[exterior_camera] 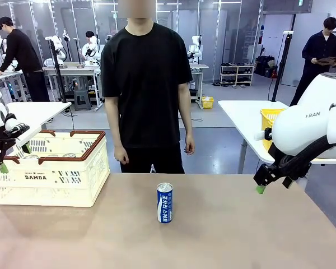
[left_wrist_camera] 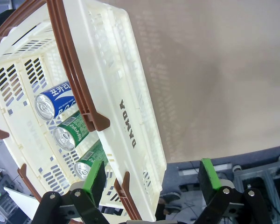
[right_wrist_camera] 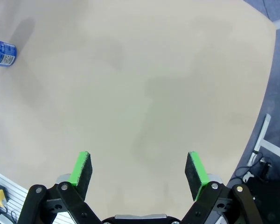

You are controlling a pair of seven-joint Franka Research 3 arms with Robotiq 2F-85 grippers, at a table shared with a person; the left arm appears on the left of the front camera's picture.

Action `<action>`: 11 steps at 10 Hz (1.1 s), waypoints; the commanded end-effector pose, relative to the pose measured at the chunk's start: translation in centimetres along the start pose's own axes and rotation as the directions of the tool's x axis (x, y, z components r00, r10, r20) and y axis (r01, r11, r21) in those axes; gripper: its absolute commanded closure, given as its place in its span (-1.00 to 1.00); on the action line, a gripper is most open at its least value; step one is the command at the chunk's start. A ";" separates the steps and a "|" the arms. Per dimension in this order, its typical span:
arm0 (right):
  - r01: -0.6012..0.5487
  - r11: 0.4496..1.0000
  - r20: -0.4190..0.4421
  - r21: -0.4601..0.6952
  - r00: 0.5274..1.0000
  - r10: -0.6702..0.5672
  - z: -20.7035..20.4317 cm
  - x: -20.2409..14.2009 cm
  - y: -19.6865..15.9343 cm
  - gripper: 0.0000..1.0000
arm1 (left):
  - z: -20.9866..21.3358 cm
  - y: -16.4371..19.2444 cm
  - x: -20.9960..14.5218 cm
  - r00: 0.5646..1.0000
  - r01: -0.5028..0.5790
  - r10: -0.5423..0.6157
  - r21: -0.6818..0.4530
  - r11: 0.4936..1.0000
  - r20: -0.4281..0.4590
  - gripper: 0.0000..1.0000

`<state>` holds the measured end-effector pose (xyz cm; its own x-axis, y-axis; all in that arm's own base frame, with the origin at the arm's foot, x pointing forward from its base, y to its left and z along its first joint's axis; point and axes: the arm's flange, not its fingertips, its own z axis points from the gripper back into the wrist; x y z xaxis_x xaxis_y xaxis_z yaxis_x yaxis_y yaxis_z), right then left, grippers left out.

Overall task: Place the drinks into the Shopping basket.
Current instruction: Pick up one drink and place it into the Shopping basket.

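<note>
One blue can [exterior_camera: 164, 203] stands upright at mid-worktop [exterior_camera: 224, 235], long axis vertical, well apart from both tools. The right tool [exterior_camera: 261, 187] — released, holding nothing — hangs to the can's right and looks somewhat nearer. The left tool [exterior_camera: 11, 157], also released and empty, hovers at the near rim of the Shopping basket [exterior_camera: 56, 179], where a blue can [left_wrist_camera: 56, 99] and two green cans [left_wrist_camera: 71, 130] lie.

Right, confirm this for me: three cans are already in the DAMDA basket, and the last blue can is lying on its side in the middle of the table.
Not quite. The blue can stands upright, silver top up, as the front view shows. The rest holds: the left wrist view shows three cans in the DAMDA basket, one blue and two green.
</note>
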<state>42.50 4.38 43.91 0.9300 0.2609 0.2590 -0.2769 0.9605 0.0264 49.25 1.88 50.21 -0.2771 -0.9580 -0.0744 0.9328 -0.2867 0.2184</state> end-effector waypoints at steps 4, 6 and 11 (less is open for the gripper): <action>-0.016 1.000 0.004 0.011 1.000 0.016 0.0 0.0 -0.1 -1.00 | 1.1 0.1 1.8 0.998 0.023 -0.026 0.043 0.999 0.056 -1.00; -0.016 1.000 0.004 0.011 1.000 0.016 0.0 0.0 -0.1 -1.00 | 3.1 0.0 6.7 0.986 0.129 -0.136 0.079 0.989 0.100 -1.00; -0.016 1.000 0.004 0.011 1.000 0.016 0.0 0.0 -0.1 -1.00 | 6.5 2.0 23.9 0.949 0.252 -0.251 0.016 0.968 0.192 -1.00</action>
<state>42.51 4.42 43.96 0.9294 0.2623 0.2595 -0.2784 0.9601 0.0266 42.28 -20.20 54.75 -0.5600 -0.8282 0.0191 0.7985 -0.5335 0.2788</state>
